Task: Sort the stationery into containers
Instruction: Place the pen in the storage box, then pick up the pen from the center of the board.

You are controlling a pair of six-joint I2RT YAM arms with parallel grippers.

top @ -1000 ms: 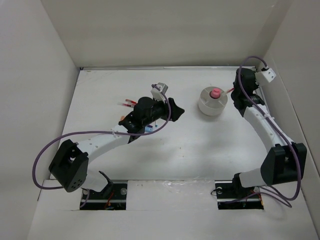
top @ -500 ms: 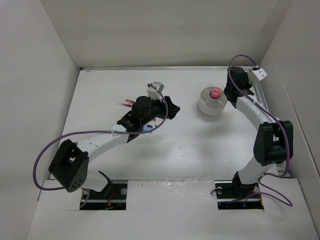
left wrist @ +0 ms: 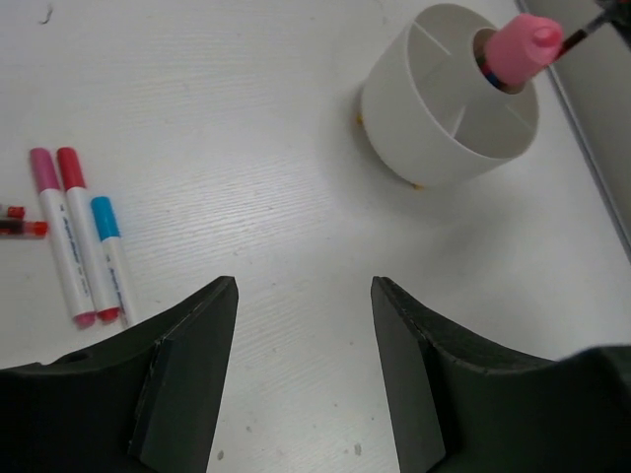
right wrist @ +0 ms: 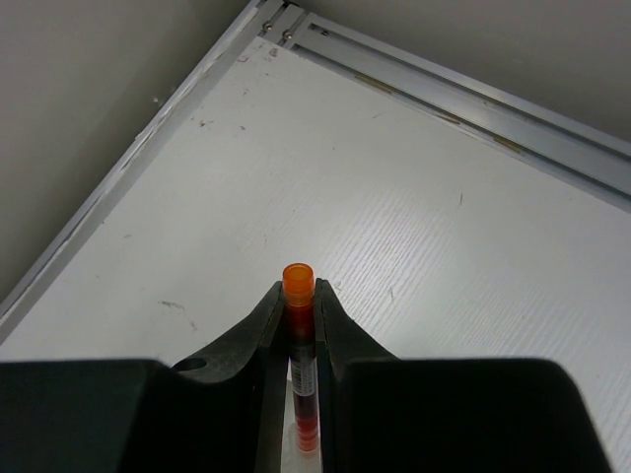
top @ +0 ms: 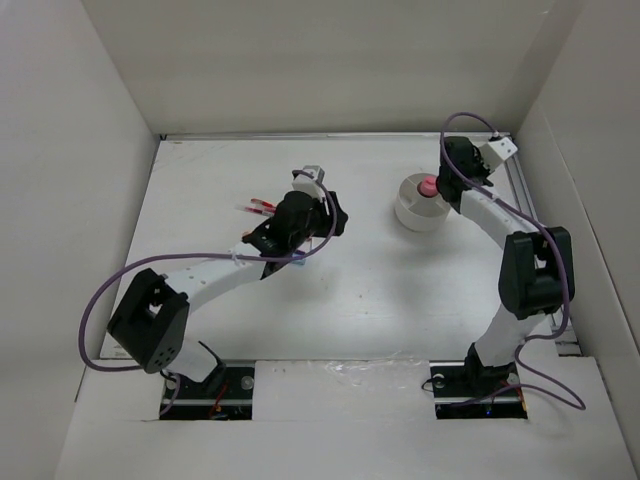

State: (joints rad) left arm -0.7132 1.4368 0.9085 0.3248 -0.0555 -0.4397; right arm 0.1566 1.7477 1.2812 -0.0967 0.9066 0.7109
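The round white tub (top: 418,212) with inner dividers stands right of centre; a thick pink-capped bottle (top: 427,186) stands upright in it, also in the left wrist view (left wrist: 521,49). My right gripper (top: 447,186) is at the tub's far right rim, shut on a thin red pen with an orange cap (right wrist: 299,286). My left gripper (left wrist: 304,374) is open and empty above bare table, left of the tub (left wrist: 449,103). Three white markers (left wrist: 81,236) with pink, red and blue caps lie side by side to its left, red pens (left wrist: 18,223) beyond them.
White walls enclose the table on three sides. A metal rail (right wrist: 463,89) runs along the table's edge near my right gripper. Red pens (top: 257,208) lie just behind my left arm, and a small blue piece (top: 300,257) shows beside that arm.
My right arm has swung left with the red pen, from the right wall to the tub's rim. My left gripper has drawn back slightly to the left.
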